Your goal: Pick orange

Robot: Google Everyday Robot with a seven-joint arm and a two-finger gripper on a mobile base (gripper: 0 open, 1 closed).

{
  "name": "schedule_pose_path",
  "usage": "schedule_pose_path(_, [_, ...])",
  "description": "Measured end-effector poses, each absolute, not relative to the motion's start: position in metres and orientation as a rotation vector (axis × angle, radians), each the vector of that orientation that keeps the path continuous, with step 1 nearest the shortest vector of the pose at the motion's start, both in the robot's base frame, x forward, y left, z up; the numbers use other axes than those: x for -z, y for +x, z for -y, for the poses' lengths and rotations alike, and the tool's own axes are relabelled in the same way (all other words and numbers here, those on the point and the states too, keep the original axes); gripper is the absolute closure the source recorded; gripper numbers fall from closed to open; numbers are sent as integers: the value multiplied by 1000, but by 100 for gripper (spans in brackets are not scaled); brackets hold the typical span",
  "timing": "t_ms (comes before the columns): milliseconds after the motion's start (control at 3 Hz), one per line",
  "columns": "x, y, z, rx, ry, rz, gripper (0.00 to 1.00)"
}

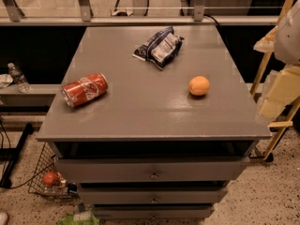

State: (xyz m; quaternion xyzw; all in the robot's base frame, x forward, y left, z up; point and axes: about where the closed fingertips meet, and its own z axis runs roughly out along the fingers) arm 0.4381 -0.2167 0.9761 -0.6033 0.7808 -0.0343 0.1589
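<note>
Gripper [280,90] beside the table's [140,111] right side, well apart from orange [199,86]

White rounded arm [288,32] at far right, partly cut off, cream gripper [274,100] just below it, pointing down-left

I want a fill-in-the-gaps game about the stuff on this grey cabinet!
1. The red soda can lies on its ____ at the left of the cabinet top.
2. The orange sits on the ____ half of the top, apart from the can.
3. The snack bag lies nearer the ____ edge than the orange does.
4. The gripper is past the top's right edge; of the three things, the ____ is nearest to it.

Missing words: side; right; back; orange
</note>
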Motion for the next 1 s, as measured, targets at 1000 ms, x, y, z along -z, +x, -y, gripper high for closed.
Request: schedule_pose_path(1000, [-928, 506, 164, -211, -1588, -2173, 0])
